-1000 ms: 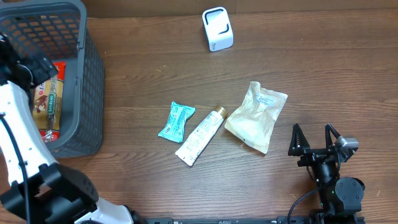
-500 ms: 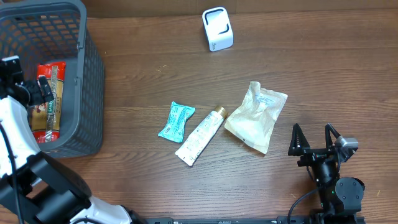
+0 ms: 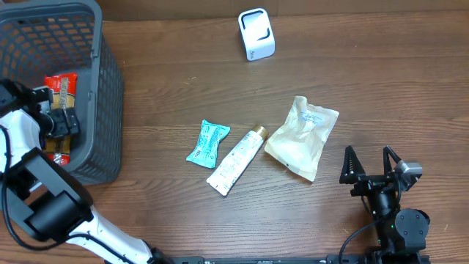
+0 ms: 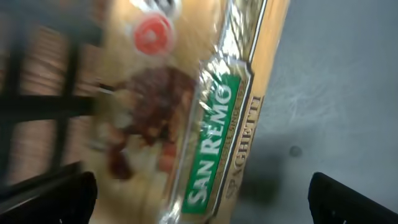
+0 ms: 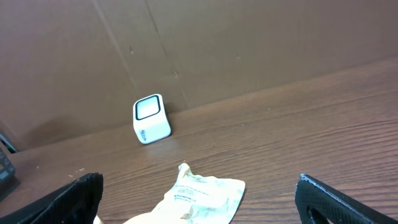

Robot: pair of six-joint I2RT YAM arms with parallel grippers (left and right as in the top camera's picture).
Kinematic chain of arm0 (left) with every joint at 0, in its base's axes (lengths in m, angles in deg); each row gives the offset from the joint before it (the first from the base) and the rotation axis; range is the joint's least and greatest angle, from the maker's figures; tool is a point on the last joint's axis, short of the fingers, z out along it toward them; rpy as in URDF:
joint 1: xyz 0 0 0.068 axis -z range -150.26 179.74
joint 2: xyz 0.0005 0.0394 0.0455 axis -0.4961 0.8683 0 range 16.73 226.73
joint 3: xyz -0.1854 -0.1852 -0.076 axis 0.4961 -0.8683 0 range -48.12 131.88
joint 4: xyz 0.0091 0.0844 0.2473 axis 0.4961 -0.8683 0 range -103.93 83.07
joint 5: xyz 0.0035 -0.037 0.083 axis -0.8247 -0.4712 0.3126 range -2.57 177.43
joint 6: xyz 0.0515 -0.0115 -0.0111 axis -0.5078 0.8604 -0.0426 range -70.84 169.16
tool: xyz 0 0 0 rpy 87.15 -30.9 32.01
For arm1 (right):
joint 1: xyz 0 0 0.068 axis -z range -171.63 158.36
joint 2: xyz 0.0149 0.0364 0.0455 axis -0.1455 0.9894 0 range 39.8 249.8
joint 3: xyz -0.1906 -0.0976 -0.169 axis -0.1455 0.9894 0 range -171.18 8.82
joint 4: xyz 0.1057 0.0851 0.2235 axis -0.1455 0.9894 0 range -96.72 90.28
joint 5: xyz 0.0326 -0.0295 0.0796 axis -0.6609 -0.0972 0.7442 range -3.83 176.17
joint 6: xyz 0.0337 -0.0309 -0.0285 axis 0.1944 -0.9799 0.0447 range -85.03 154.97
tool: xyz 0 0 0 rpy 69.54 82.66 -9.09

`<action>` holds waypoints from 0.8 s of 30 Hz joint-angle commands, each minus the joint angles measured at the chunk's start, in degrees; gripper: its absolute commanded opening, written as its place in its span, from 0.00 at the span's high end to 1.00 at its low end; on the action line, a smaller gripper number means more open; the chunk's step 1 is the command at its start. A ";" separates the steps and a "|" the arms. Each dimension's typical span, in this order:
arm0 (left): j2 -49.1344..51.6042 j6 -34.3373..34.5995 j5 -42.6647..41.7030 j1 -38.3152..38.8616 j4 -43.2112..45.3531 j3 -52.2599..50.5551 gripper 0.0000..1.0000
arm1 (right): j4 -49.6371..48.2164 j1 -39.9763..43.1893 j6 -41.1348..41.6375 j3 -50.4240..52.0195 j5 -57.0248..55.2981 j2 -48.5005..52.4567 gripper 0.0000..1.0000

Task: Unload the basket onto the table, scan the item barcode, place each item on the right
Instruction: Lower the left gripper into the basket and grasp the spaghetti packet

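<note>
A San Remo spaghetti packet (image 4: 208,118) lies on the floor of the grey basket (image 3: 102,88), and shows from overhead as a red and tan packet (image 3: 61,89). My left gripper (image 3: 58,119) is down inside the basket, open, with its fingertips (image 4: 53,194) on either side of the packet's middle and not closed on it. The white scanner (image 3: 256,34) stands at the back of the table, also in the right wrist view (image 5: 151,118). My right gripper (image 3: 370,167) rests open at the front right, holding nothing.
A teal packet (image 3: 207,142), a white tube with a gold cap (image 3: 236,159) and a beige pouch (image 3: 302,136) lie mid-table. The pouch (image 5: 202,194) is to the left of the right gripper. A brown wall runs behind the scanner.
My left arm has swung lower and nearer into the basket, bringing its open gripper down over the spaghetti packet. The right arm has not moved.
</note>
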 commanded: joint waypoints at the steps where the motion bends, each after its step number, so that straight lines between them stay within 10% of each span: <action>1: 5.44 -2.36 -0.15 -0.44 -0.39 -0.52 0.00 | -0.24 -0.42 0.20 0.61 -0.13 -0.57 0.00; 6: 9.49 -2.25 1.97 -0.42 -0.70 -0.52 0.04 | -0.24 -0.42 0.22 0.61 -0.13 -0.57 0.00; 15: 10.64 -2.14 -5.18 -0.02 -0.85 -0.52 0.69 | -0.24 -0.42 0.22 0.61 -0.13 -0.57 0.00; 17: 10.64 -2.14 -7.65 0.09 -1.16 -0.52 0.96 | -0.26 -0.42 0.22 0.61 -0.13 -0.57 0.00; 24: 8.13 5.09 -13.60 0.13 -6.36 6.29 0.96 | -0.26 -0.42 0.22 0.61 -0.13 -0.57 0.00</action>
